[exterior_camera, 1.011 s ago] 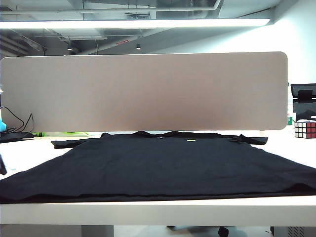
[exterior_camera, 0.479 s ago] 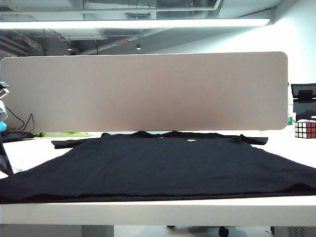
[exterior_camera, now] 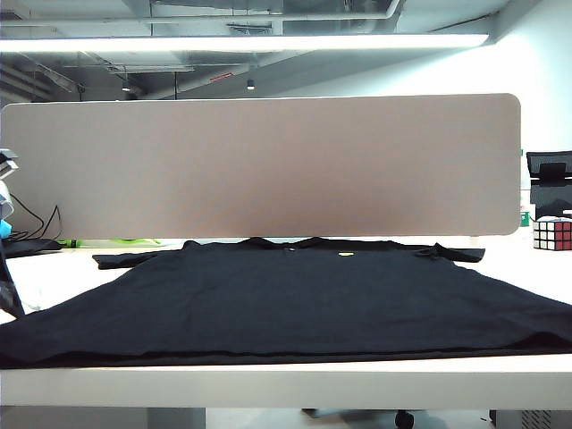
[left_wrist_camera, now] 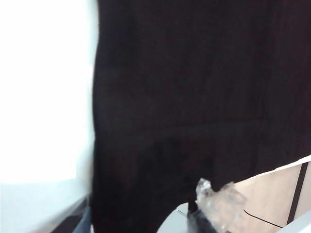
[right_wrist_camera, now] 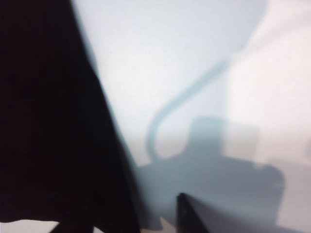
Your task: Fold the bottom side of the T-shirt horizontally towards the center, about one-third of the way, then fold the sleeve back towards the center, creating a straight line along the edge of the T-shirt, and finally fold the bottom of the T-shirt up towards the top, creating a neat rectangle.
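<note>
T-shirt [exterior_camera: 295,299] is lying flat on the white table [exterior_camera: 286,382], hem along the near edge | my left gripper [left_wrist_camera: 214,206] is hovering over its corner, opening unclear | my right gripper [right_wrist_camera: 194,216] is hanging beside the cloth, opening unclear

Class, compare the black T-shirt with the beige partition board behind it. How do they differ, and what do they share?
The T-shirt is black; the partition board is beige. The T-shirt lies flat on the table; the board stands upright. Both are wide. The left gripper hangs over the shirt's edge, the right gripper beside it.
</note>
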